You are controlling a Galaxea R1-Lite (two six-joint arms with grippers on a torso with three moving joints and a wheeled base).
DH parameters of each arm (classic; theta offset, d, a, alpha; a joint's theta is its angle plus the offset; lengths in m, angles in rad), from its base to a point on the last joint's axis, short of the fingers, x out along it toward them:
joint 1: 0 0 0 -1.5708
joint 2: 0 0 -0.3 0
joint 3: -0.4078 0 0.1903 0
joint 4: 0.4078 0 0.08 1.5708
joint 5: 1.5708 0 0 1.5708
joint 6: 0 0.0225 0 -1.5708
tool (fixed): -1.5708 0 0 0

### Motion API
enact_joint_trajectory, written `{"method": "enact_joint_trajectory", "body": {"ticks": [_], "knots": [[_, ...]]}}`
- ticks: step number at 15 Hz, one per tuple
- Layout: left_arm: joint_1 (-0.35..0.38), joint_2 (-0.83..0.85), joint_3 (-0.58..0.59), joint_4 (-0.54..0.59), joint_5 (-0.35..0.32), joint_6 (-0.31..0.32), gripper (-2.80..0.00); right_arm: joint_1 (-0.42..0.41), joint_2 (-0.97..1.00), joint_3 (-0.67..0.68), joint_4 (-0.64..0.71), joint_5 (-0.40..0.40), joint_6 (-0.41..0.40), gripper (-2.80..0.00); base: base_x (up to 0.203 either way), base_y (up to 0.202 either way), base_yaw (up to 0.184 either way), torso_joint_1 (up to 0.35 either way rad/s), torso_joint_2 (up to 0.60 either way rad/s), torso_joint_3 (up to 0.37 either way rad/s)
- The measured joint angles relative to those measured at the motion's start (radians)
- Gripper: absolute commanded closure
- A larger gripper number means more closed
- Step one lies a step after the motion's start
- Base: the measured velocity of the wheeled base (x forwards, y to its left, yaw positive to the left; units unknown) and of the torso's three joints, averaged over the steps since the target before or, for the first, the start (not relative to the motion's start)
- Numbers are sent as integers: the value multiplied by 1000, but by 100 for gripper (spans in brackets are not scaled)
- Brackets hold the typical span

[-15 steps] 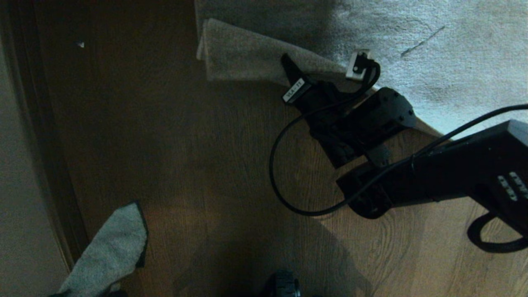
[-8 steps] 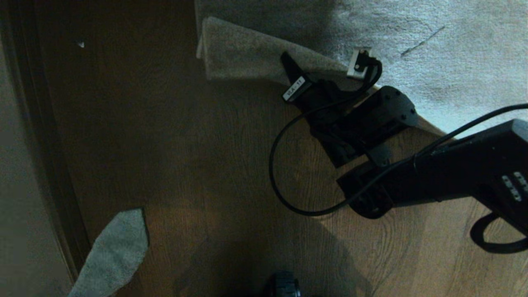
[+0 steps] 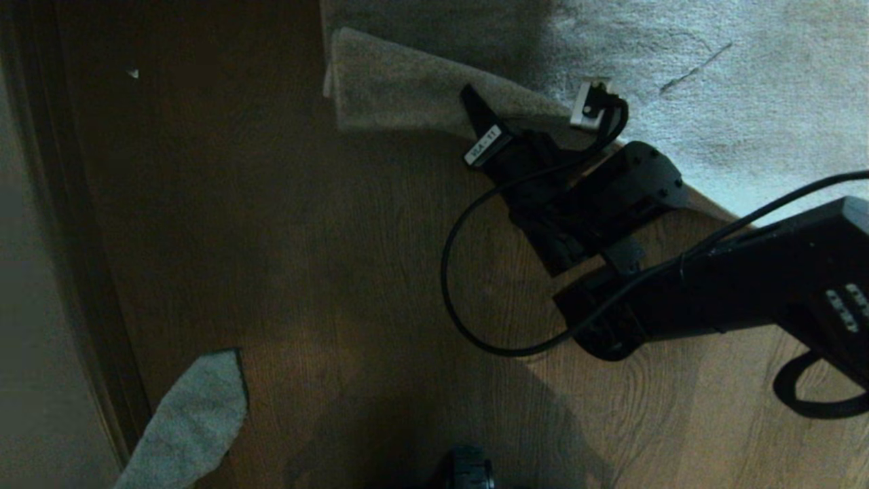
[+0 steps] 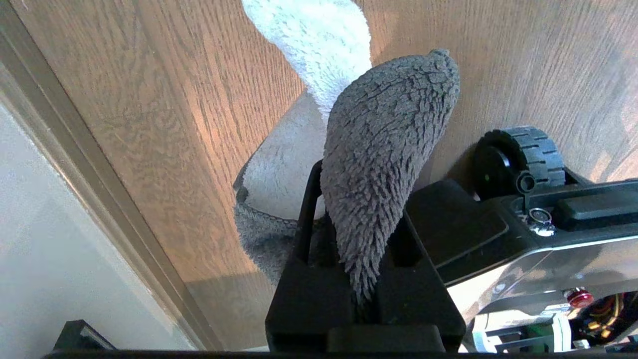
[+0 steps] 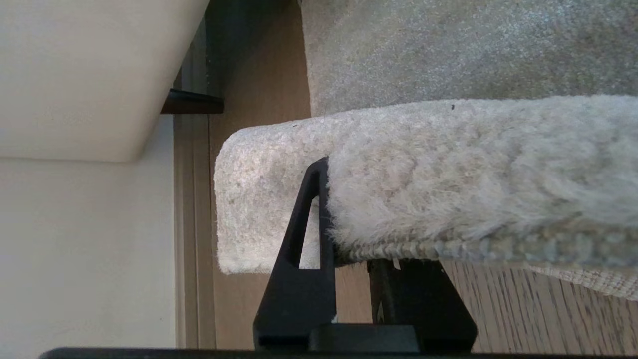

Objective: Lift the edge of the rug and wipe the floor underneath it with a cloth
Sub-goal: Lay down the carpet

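In the head view the rug edge (image 3: 407, 88) is raised and folded back near its corner, and the brown plank floor (image 3: 305, 272) lies bare below it. My right gripper (image 3: 483, 122) is shut on that edge. The right wrist view shows the plush rug edge (image 5: 448, 189) pinched in the right gripper (image 5: 344, 239), with one finger hidden under the pile. The grey terry cloth (image 3: 190, 421) hangs at the lower left of the head view. In the left wrist view the cloth (image 4: 384, 149) is clamped in my left gripper (image 4: 359, 239), above the floor (image 4: 149, 124).
The rest of the large rug (image 3: 713, 81) fills the upper right. A pale wall (image 3: 34, 305) with a dark skirting strip (image 3: 88, 272) runs down the left side. The base's wheel (image 3: 465, 472) (image 4: 518, 159) is near the bottom. A cable loop (image 3: 455, 292) hangs off the right arm.
The cloth has sunk a little toward the bottom edge of the head view. The right gripper stays where it was, holding the rug edge.
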Motion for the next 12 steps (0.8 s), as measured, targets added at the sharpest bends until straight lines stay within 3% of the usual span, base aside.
{"method": "enact_joint_trajectory", "body": {"ticks": [9, 12], "knots": [[35, 1, 3, -18, 2, -2, 0, -3, 1, -4, 0, 2, 7, 0, 0, 0, 0, 0, 0, 0], [124, -5, 3, -18, 2, -2, 0, -1, 4, -6, 0, 2, 9, 0, 0, 0, 0, 0, 0, 0]]}}
